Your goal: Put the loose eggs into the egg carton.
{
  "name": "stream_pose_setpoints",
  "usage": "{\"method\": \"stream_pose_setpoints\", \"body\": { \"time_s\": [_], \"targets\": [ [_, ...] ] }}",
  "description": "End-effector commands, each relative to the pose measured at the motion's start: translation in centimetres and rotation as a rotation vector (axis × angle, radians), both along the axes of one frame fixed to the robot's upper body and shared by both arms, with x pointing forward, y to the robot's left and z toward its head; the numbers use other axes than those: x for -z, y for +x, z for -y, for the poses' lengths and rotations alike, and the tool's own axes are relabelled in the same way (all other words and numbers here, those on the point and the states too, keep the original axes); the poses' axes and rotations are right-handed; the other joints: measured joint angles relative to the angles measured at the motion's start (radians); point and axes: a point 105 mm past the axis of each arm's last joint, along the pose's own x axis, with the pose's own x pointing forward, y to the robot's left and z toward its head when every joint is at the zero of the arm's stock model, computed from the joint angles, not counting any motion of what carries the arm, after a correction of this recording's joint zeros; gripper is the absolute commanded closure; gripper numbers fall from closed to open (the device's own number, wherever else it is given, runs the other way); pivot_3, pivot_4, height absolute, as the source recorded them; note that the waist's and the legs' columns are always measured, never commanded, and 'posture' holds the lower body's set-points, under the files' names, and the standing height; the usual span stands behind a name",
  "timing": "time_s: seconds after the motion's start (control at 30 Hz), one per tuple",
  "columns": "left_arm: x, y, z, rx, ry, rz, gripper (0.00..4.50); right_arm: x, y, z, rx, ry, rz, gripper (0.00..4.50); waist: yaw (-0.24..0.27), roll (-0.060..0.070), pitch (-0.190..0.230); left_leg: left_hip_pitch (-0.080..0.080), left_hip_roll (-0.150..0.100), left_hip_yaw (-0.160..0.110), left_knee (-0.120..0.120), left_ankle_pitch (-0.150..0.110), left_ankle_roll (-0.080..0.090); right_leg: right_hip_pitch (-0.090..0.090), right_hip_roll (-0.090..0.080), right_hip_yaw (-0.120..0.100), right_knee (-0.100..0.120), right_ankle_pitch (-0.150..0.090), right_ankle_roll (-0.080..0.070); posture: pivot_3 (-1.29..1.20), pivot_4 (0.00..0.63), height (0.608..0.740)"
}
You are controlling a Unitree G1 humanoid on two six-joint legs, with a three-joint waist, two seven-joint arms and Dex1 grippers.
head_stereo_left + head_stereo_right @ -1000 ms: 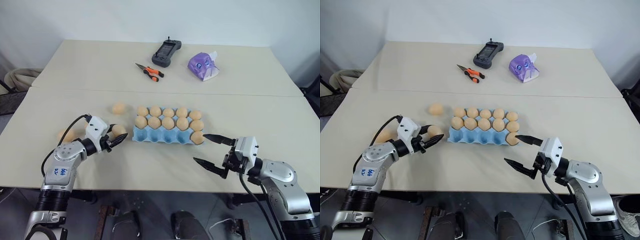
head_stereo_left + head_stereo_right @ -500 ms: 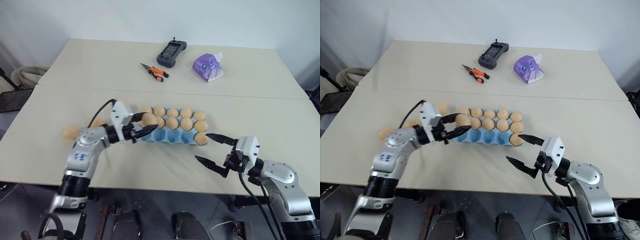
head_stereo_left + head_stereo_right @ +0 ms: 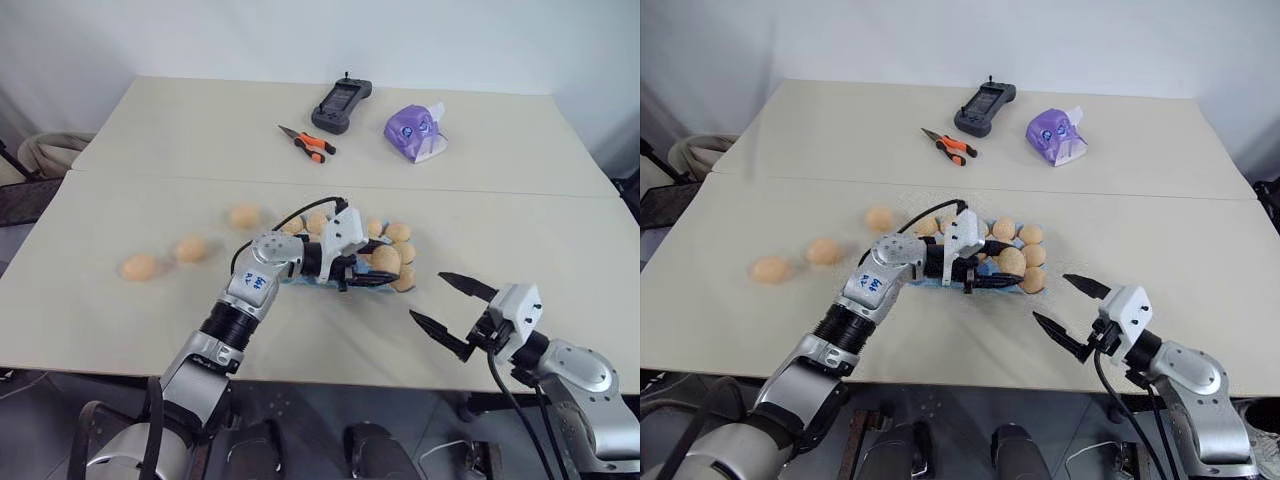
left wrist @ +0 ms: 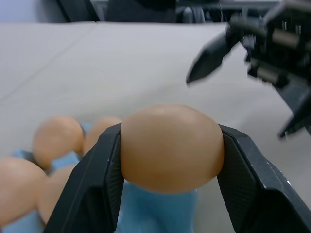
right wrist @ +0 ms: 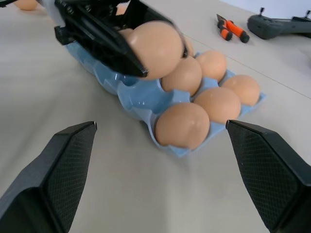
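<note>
My left gripper (image 3: 384, 262) is shut on one pale orange egg (image 4: 171, 148) and holds it just over the front row of the light-blue egg carton (image 5: 127, 87), near its right end. Several eggs (image 5: 182, 125) sit in the carton's cups; my left arm hides much of the tray in the eye views. Three loose eggs lie on the table to the carton's left (image 3: 139, 266), (image 3: 191, 249), (image 3: 244, 216). To the right of the carton and nearer the table's front, my right gripper (image 3: 428, 297) is open with nothing between its fingers.
At the far side of the table lie orange-handled pliers (image 3: 300, 143), a black controller (image 3: 337, 103) and a purple tissue pack (image 3: 414, 132). A seam (image 3: 520, 190) runs across between the two tabletops. The front edge is close below my right gripper.
My left gripper has carried the egg rightward from the table left of the carton to above the carton's right end. My right gripper has drawn slightly right, away from the carton.
</note>
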Motion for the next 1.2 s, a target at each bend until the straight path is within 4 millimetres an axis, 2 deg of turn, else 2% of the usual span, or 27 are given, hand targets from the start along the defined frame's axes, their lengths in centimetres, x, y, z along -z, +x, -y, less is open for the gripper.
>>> {"method": "stream_pose_setpoints", "body": {
  "time_s": [0.03, 0.1, 0.3, 0.33, 0.47, 0.6, 0.73, 0.83, 0.97, 1.07, 1.2],
  "targets": [
    [-0.1, -0.4, 0.0, 0.034, 0.008, 0.027, 2.16, -1.6, -0.5, 0.3, 0.017, 0.003, 0.066, 0.00, 0.001, 0.000, 0.000, 0.000, 0.000, 0.000, 0.000, 0.000, 0.000, 0.000, -0.001, 0.000, 0.000, 0.000, 0.000, 0.00, 0.150, 0.740],
    [-0.1, -0.4, 0.0, 0.034, 0.001, 0.021, 2.16, -1.6, -0.6, 0.3, 0.020, 0.006, 0.066, 0.00, 0.003, 0.000, 0.000, 0.000, -0.001, 0.000, 0.001, 0.000, 0.001, 0.001, -0.001, 0.000, 0.000, 0.000, 0.000, 0.00, 0.150, 0.740],
    [-0.9, -0.4, -0.4, 0.027, -0.029, 0.046, 0.18, -1.9, -0.2, -0.4, -0.017, 0.008, 0.074, 0.00, 0.003, 0.000, 0.000, 0.001, -0.002, -0.001, 0.001, -0.001, 0.002, 0.002, -0.002, -0.001, 0.000, 0.000, 0.000, 0.00, 0.150, 0.740],
    [-0.9, -0.4, -0.7, 0.020, -0.027, 0.058, 0.03, -2.0, -0.1, -0.5, -0.027, 0.007, 0.076, 0.00, 0.002, 0.000, 0.000, 0.001, -0.002, -0.001, 0.001, -0.001, 0.002, 0.002, -0.002, -0.001, 0.000, 0.000, 0.000, 0.00, 0.150, 0.740],
    [-1.1, -0.4, -3.3, -0.062, -0.045, 0.083, 0.03, -2.1, 0.4, -1.0, -0.082, 0.005, 0.080, 0.00, -0.003, 0.000, 0.000, 0.001, 0.000, -0.001, 0.000, -0.001, 0.001, 0.002, -0.001, -0.001, 0.000, 0.000, 0.000, 0.00, 0.150, 0.740],
    [-1.6, -1.1, -7.5, -0.186, -0.109, 0.108, 0.03, -2.2, 1.0, -1.8, -0.144, 0.013, 0.082, 0.00, -0.003, 0.001, 0.000, 0.001, 0.001, 0.000, -0.001, 0.000, 0.000, 0.002, -0.001, -0.001, 0.000, 0.000, 0.000, 0.00, 0.150, 0.740],
    [-1.3, -1.5, -14.0, -0.445, -0.163, 0.128, 0.03, -2.3, 1.5, -2.6, -0.213, 0.019, 0.087, 0.00, -0.007, 0.001, 0.000, 0.001, 0.001, 0.000, 0.000, 0.000, 0.001, 0.002, -0.002, -0.001, 0.001, 0.000, 0.000, 0.00, 0.150, 0.740],
    [-1.0, -2.7, -19.2, -0.653, -0.209, 0.172, 0.03, -2.3, 1.9, -3.0, -0.249, 0.021, 0.088, 0.00, -0.012, 0.001, 0.000, 0.002, 0.003, -0.001, 0.000, 0.000, 0.001, 0.003, -0.005, -0.002, 0.001, 0.000, 0.000, 0.00, 0.150, 0.740],
    [0.2, -4.5, -24.1, -0.901, -0.230, 0.188, 0.03, -2.1, 2.3, -3.2, -0.281, 0.022, 0.084, 0.00, -0.014, 0.000, 0.000, 0.002, 0.004, -0.002, 0.000, -0.002, 0.004, 0.005, -0.007, -0.003, 0.000, 0.000, 0.000, 0.00, 0.150, 0.740],
    [0.8, -5.8, -26.2, -1.043, -0.281, 0.154, 0.03, -2.1, 2.6, -3.2, -0.299, 0.036, 0.110, 0.00, -0.014, 0.000, 0.000, 0.002, 0.004, -0.003, 0.000, -0.006, 0.002, 0.007, -0.008, -0.004, -0.002, 0.000, 0.000, 0.00, 0.150, 0.740],
    [1.6, -6.8, -25.8, -1.071, -0.280, 0.119, 0.03, -1.6, 3.0, -3.3, -0.315, 0.039, 0.105, 0.00, -0.014, 0.000, 0.000, 0.003, 0.003, -0.003, 0.000, -0.008, 0.003, 0.009, -0.009, -0.005, -0.004, 0.000, 0.000, 0.00, 0.150, 0.740]
  ]
}}
